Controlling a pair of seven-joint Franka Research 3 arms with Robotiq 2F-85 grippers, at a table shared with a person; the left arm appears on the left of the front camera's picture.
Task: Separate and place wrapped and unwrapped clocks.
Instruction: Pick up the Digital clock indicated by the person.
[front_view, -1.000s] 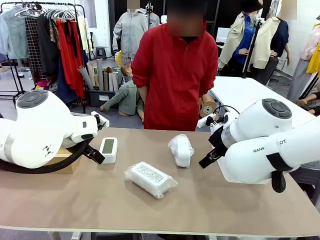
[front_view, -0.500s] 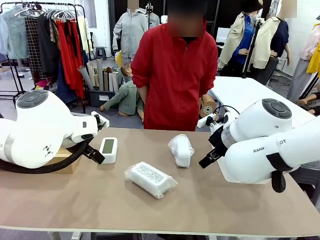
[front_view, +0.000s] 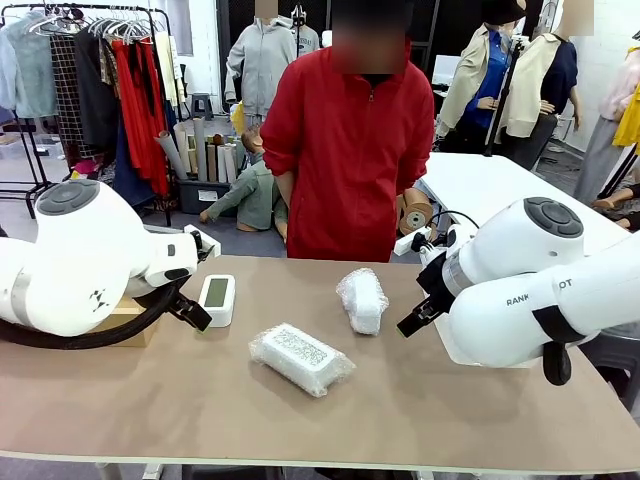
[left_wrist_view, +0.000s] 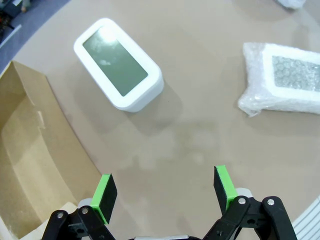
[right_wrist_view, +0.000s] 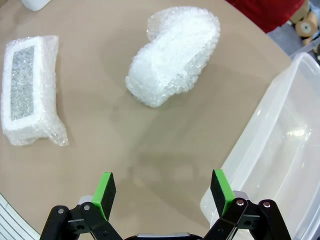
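Note:
The bare white clock (front_view: 216, 299) with its greenish-grey screen lies flat at the table's left; in the left wrist view the clock (left_wrist_view: 118, 64) sits ahead of my open left gripper (left_wrist_view: 163, 189), apart from it. One wrapped clock (front_view: 300, 359) lies mid-table toward the front, and a second wrapped clock (front_view: 363, 299) lies farther back. In the right wrist view the far bundle (right_wrist_view: 174, 53) is ahead of my open right gripper (right_wrist_view: 162, 191), and the flat bundle (right_wrist_view: 29, 91) is off to the left. Both grippers hang above bare table with nothing between their fingers.
An open cardboard box (left_wrist_view: 30, 155) stands just left of the left gripper. A clear plastic bin (right_wrist_view: 280, 160) stands beside the right gripper. A person in a red jacket (front_view: 350, 150) stands at the far side of the table (front_view: 420, 410).
The left arm has shifted very slightly; nothing else has moved.

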